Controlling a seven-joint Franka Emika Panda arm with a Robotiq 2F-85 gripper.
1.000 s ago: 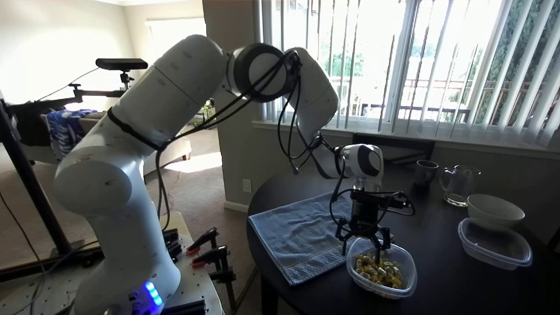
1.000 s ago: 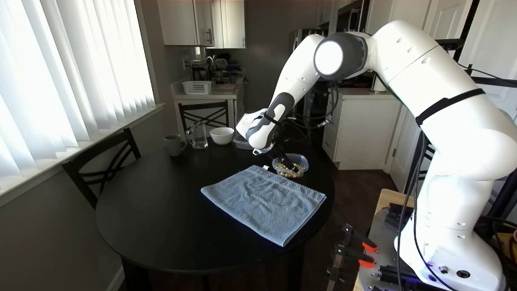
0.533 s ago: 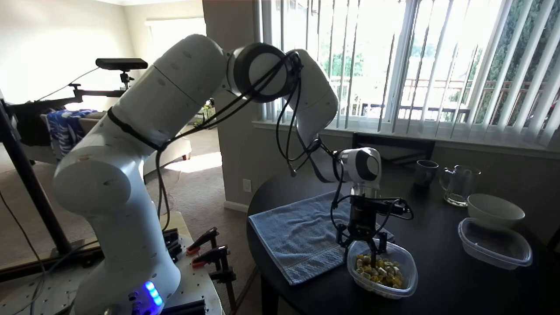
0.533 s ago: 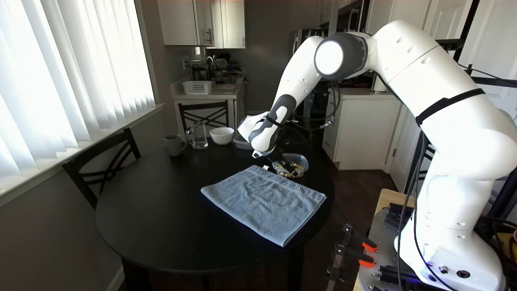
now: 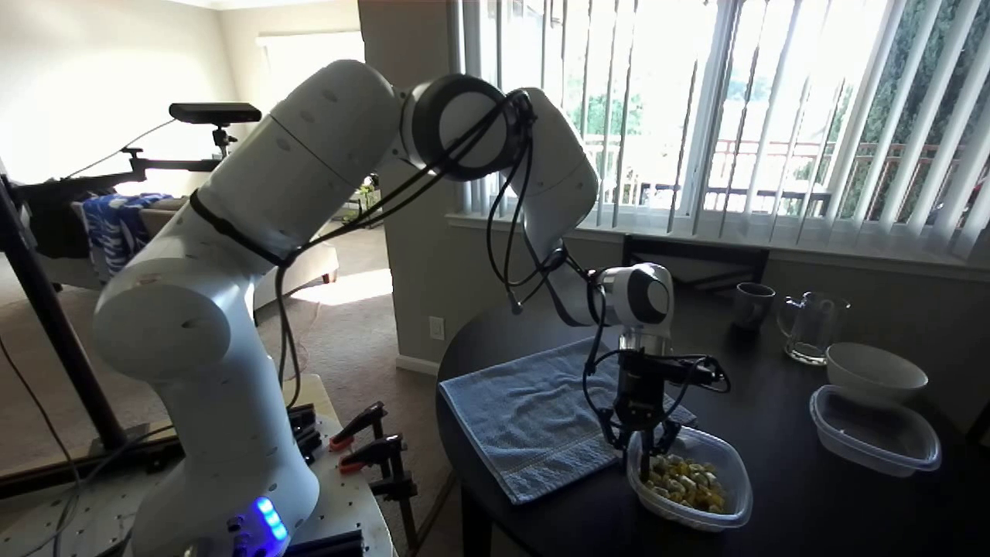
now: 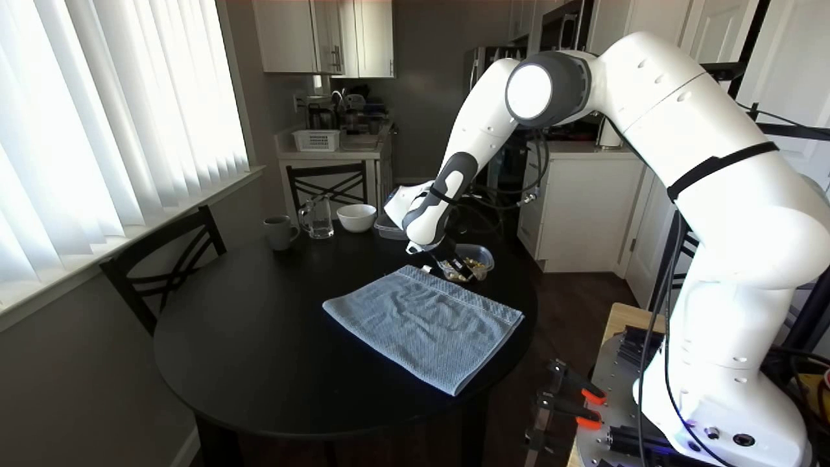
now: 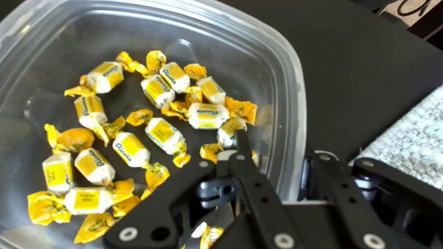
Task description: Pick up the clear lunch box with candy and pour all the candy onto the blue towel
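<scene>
The clear lunch box (image 7: 297,103) stands upright on the dark table, close to the towel's edge, its rounded rim facing up. Yellow-and-white wrapped candy (image 7: 164,135) covers much of its floor. My gripper (image 7: 275,143) straddles the box's near wall: one finger is down inside among the candy, the opposite one is outside, close against the rim. A gap shows between the inner finger and the wall, so the jaws stand partly open. The blue towel (image 6: 425,331) lies rumpled and bare; in the wrist view its corner (image 7: 412,135) shows beyond the outer finger.
A second clear container (image 5: 874,437) and a white bowl (image 5: 874,371) stand farther along the round table (image 6: 259,363). A glass mug (image 5: 816,329) and a grey mug (image 5: 750,305) are near the window side. Black chairs (image 6: 162,253) border the table.
My gripper has come down slightly and its fingers have drawn nearer each other around the wall. The lunch box has slid a little away from the towel.
</scene>
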